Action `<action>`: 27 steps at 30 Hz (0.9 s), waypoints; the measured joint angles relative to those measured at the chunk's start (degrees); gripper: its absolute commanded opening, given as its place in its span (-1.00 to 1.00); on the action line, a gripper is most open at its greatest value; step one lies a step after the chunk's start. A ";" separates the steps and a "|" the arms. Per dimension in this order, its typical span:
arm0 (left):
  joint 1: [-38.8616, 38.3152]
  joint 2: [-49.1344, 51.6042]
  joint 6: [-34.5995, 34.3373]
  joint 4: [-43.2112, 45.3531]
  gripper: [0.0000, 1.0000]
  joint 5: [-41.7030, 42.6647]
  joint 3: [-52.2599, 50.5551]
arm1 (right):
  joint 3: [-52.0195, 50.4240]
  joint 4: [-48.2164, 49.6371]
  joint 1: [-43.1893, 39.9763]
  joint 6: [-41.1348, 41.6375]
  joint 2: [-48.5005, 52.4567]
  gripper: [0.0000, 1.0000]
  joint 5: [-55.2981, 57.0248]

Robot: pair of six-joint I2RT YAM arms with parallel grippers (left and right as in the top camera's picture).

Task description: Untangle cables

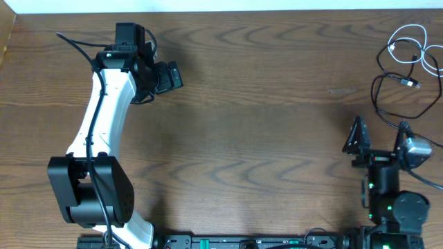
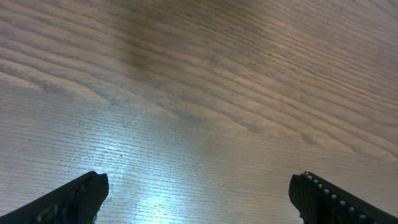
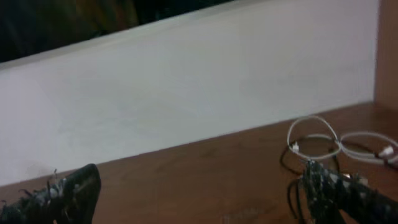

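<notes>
White cable (image 1: 414,27), black cable (image 1: 375,90) in overhead; left wrist shows tabletop (image 2: 199,93)

Brown wood-grain table (image 1: 263,138), pale wall (image 3: 186,93) along its far edge

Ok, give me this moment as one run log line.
white cable, black cable: overlapping, far right, untouched | right gripper: open, empty, short of them | left gripper: open, empty, over table

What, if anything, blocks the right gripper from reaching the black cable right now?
Probably nothing, so likely yes. The right gripper sits open high above the table, well away from the near loop of the black cable, with nothing between. The white cable seems to cross it farther back, so the near loop looks the cleaner grab.
</notes>
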 measured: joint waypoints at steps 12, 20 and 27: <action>-0.02 0.00 0.00 0.00 0.95 0.02 0.00 | -10.16 -1.27 1.77 -4.70 -11.02 0.99 0.42; 0.00 0.00 0.02 0.02 0.96 0.00 0.00 | -10.62 -12.04 2.56 -16.37 -12.07 0.99 -6.19; 0.00 0.00 0.00 0.00 0.96 0.00 0.00 | -10.60 -12.04 2.56 -17.90 -11.96 0.99 -6.84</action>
